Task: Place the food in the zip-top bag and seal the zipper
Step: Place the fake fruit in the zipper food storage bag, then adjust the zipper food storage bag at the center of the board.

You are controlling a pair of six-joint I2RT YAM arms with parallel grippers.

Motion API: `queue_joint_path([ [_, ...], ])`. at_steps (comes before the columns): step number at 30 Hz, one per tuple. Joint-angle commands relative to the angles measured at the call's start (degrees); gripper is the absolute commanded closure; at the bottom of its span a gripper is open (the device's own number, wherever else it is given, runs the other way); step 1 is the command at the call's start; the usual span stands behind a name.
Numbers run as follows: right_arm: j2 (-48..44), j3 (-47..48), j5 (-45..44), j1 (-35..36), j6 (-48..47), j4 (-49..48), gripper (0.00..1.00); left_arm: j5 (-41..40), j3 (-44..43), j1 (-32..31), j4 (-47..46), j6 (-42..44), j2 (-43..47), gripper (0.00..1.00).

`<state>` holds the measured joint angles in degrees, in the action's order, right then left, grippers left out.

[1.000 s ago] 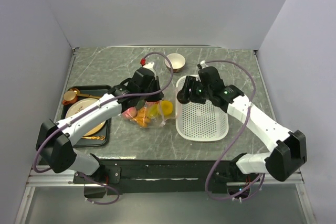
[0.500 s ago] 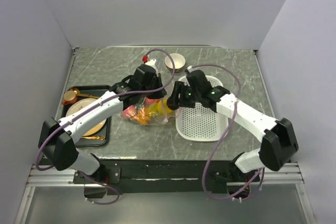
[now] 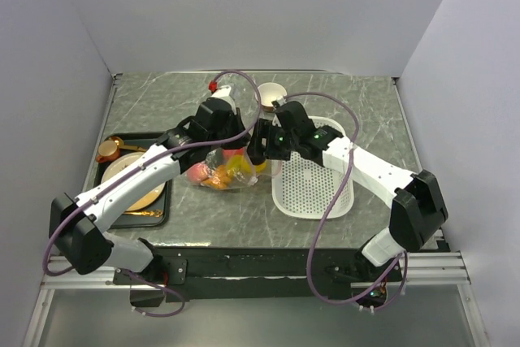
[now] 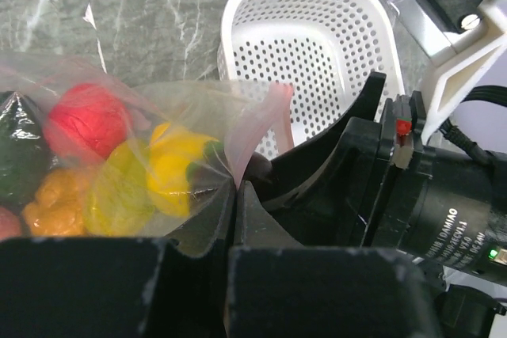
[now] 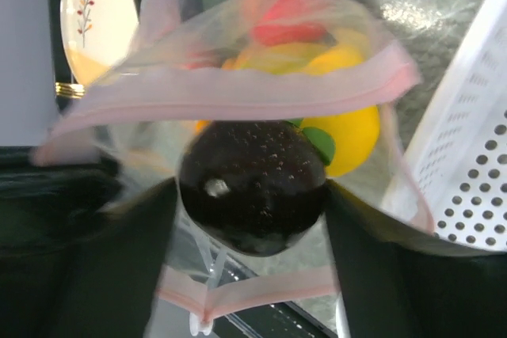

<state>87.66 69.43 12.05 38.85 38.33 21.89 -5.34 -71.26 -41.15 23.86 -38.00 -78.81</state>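
Right wrist: glossy dark-brown food [image 5: 252, 195].

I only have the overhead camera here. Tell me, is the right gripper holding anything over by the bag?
Observer: Yes. Its wrist camera shows a dark brown piece between the right gripper's fingers, right at the bag's open mouth.
Operator: What's keeping that mouth open?
Observer: The left gripper is shut on the pink strip, pinching one lip of the bag.
Operator: What's inside the bag?
Observer: A red piece, a yellow piece and an orange piece show through the plastic.
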Motion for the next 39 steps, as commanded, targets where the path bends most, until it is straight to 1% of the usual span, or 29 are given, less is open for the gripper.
queue_joint_path([
  [1, -1.0, 1.4, -1.5, 0.2, 0.8, -3.2, 0.09, -0.4, -0.6, -0.2, -1.6, 0.2, 2.5, 0.99],
  [2, -2.1, 0.9, -1.7, 0.0, 0.9, -4.0, 0.01, -0.5, -0.5, -0.2, -1.6, 0.1, 2.9, 0.99],
  [8, -7.5, -1.9, -7.0, -1.2, 1.0, -3.7, 0.00, -1.6, 0.5, 0.0, -2.0, -0.3, 4.0, 0.99],
  [11, -10.1, -3.2, -10.3, -2.2, 1.1, -1.7, 0.00, -2.6, 0.6, 0.0, -1.7, -0.5, 4.4, 0.99],
  [14, -13.3, -5.2, -13.2, -3.8, 1.3, -0.5, 0.00, -4.5, 1.5, 0.2, -2.1, -1.0, 6.0, 0.99],
  [15, -14.1, -5.8, -13.9, -4.7, 1.4, -0.4, 0.00, -6.4, 1.7, 0.1, -2.1, -1.3, 7.3, 0.99],
  [19, -16.5, -8.1, -14.7, -6.2, 1.3, 0.6, 0.01, -7.6, 3.3, 0.8, -3.6, -1.5, 10.2, 0.99],
  [21, -15.6, -8.0, -12.8, -6.3, 0.7, 1.1, 0.05, -7.2, 3.0, 1.2, -2.8, -1.6, 10.0, 0.99],
  [22, -14.5, -8.0, -12.2, -6.3, 0.2, 1.2, 0.13, -6.9, 2.9, 1.2, -2.7, -1.6, 9.7, 0.99],
  [23, -13.8, -8.2, -9.1, -6.3, 0.1, 0.9, 0.19, -6.6, 2.9, 1.2, -2.6, -1.8, 9.4, 0.99],
  [24, -13.2, -8.6, -8.1, -6.3, -0.1, 0.6, 0.24, -6.3, 2.9, 1.2, -2.7, -2.1, 9.3, 0.99],
  [25, -12.1, -8.9, -7.5, -6.2, 0.3, 0.0, 0.36, -5.7, 3.1, 1.2, -2.9, -2.2, 9.2, 0.99],
  [26, -11.6, -9.2, -6.7, -6.1, 0.4, -0.5, 0.45, -5.5, 3.3, 1.2, -3.1, -2.3, 9.2, 0.99],
  [28, -10.9, -9.9, -5.2, -5.9, 0.7, -1.1, 0.58, -5.1, 3.4, 1.2, -3.4, -2.4, 9.3, 0.99],
  [33, -12.2, -12.4, -6.0, -5.1, 1.9, -2.4, 0.56, -5.6, 3.2, 1.2, -2.8, -2.3, 9.2, 0.99],
  [36, -14.6, -13.7, -7.2, -5.1, 2.5, -3.1, 0.51, -5.5, 3.2, 1.2, -2.9, -2.3, 9.1, 0.99],
  [37, -15.5, -13.9, -7.0, -5.1, 2.0, -3.3, 0.47, -5.5, 3.3, 1.2, -2.9, -2.3, 9.3, 0.99],
  [39, -15.7, -13.6, -6.1, -5.1, 0.9, -3.1, 0.44, -5.2, 3.4, 1.2, -2.9, -2.4, 9.1, 0.99],
])
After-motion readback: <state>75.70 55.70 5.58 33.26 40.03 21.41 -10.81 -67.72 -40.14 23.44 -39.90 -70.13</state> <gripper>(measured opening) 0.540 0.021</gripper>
